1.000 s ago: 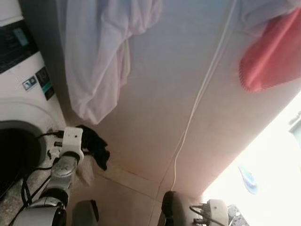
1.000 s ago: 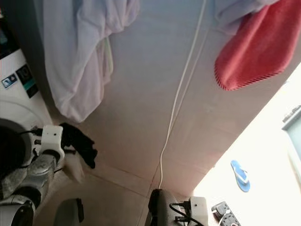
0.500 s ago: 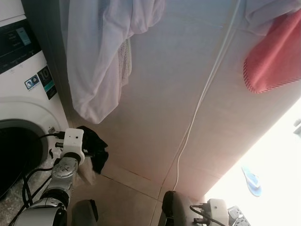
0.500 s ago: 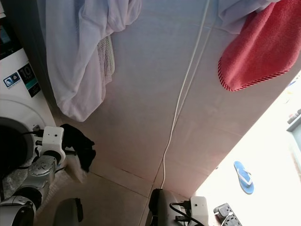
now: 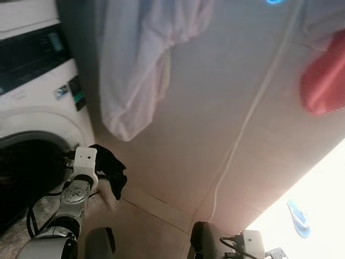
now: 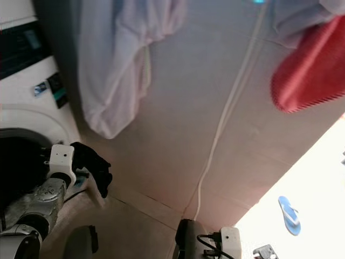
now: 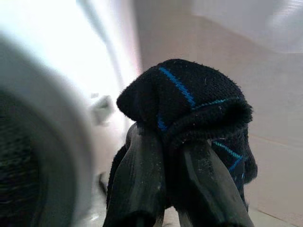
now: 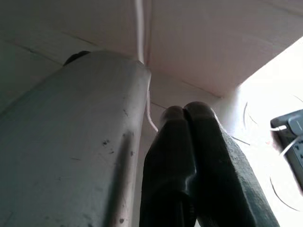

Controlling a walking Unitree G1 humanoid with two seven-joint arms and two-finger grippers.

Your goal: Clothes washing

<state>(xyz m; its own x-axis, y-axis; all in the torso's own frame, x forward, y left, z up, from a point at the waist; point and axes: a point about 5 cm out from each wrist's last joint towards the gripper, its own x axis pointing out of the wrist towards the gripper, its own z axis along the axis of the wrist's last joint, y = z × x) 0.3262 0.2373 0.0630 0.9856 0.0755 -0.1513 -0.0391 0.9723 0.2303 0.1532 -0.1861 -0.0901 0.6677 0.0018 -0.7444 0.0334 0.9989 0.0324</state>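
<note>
At lower left, the left gripper (image 7: 173, 189) has its jaws clamped on a black sock (image 7: 189, 106), ready for the washing machine (image 5: 38, 108). The right gripper (image 8: 189, 142) jaws are together.

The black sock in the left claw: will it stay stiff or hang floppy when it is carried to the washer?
Probably floppy: the black sock droops over the left claw and hangs below it. It looks light and knitted, so it should grip well, though a loose end could snag on the washing machine door.
</note>
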